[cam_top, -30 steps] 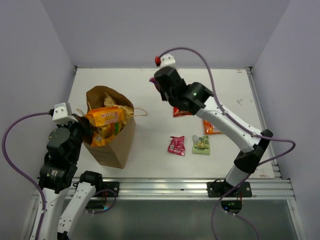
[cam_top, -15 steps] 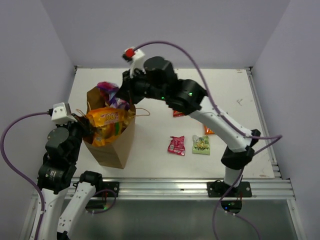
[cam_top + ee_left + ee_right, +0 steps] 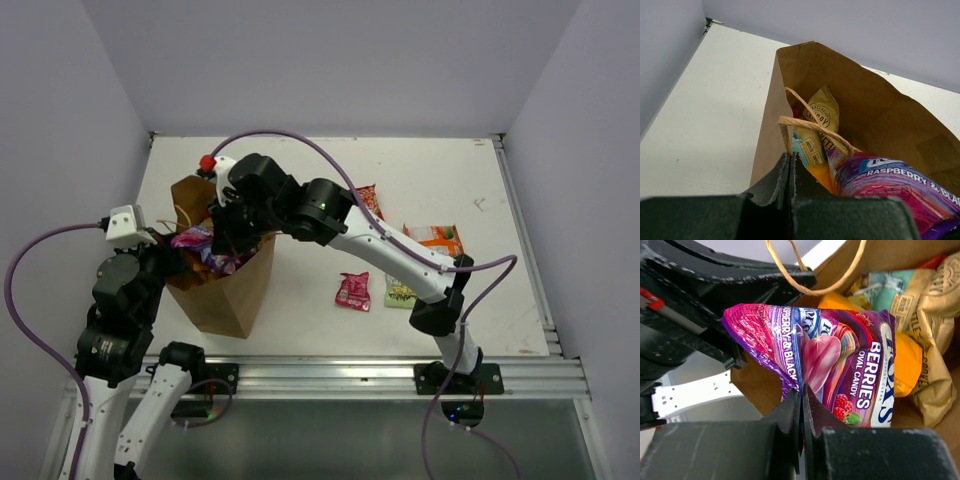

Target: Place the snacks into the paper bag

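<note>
White table (image 3: 300,165), and on its left side stands the paper bag (image 3: 228,298), upright with its mouth open. The left claw (image 3: 791,159) has its fingers pressed together on the bag's near rim, just below the twisted handle (image 3: 812,127), and looks to be steadying it.

Inside the bag, a tan bag (image 3: 822,114) stands against the far wall, with an orange packet (image 3: 907,360) beside it.

Over on the right half of the table, the orange-cream bag (image 3: 436,236) lies apart and waiting.

The action is at the mouth. The right claw (image 3: 801,390) is reaching down into the bag, pinching the purple packet (image 3: 840,367) by its edge. That berry candy lies across the top of the pile, partly inside the rim.

So this is the drop-in step. The next move, as I read it, calls for spreading those fingers, lifting straight out clear of the handle, then swinging right.

Left to fetch among the small ones are the red packet (image 3: 368,197), the pink packet (image 3: 352,291) and the green packet (image 3: 399,294).
</note>
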You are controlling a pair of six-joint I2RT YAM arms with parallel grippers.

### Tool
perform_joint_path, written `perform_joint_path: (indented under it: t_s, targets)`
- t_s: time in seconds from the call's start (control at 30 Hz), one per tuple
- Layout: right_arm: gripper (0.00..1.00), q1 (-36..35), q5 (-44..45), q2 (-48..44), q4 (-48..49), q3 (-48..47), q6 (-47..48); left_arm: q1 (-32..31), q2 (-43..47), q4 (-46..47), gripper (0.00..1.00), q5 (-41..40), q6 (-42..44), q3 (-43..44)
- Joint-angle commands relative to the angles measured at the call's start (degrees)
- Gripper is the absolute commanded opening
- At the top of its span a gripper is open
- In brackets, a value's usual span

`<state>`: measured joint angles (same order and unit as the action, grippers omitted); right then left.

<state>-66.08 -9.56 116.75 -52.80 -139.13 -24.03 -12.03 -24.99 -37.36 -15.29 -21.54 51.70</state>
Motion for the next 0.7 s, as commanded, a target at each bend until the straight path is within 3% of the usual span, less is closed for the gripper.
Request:
perform_joint_path:
  t_s: [0.0, 0.23, 0.3, 0.37, 0.43, 0.67]
  targets:
    - [0.0, -1.15, 2.09, 2.86, -8.98, -3.95, 0.12, -0.1, 0.21, 3.44, 0.0, 2.54, -0.87, 0.42]
    - [0.02, -2.9, 8.05, 10.77, -17.41, -6.14, 3.9, -0.1, 0.21, 2.91, 0.0, 2.37, -0.61, 1.29]
    - [0.13, -3.43, 10.69, 11.66, -18.48, -8.96, 5.39, -0.1, 0.3, 2.56, 0.0, 2.19, -0.35, 1.47]
    - [0.32, -3.7, 12.19, 8.61, -16.21, -8.53, 6.1, -0.1, 0.21, 2.65, 0.0, 2.19, -0.34, 1.38]
    - [0.58, -3.7, 14.83, 5.61, -12.53, -7.83, 7.24, -0.1, 0.12, 2.91, 0.0, 2.37, -0.43, 1.38]
    - [0.78, -3.61, 25.73, -8.45, -5.23, -8.98, 12.95, -0.1, -0.06, 2.91, 0.0, 2.46, -0.26, 1.3]
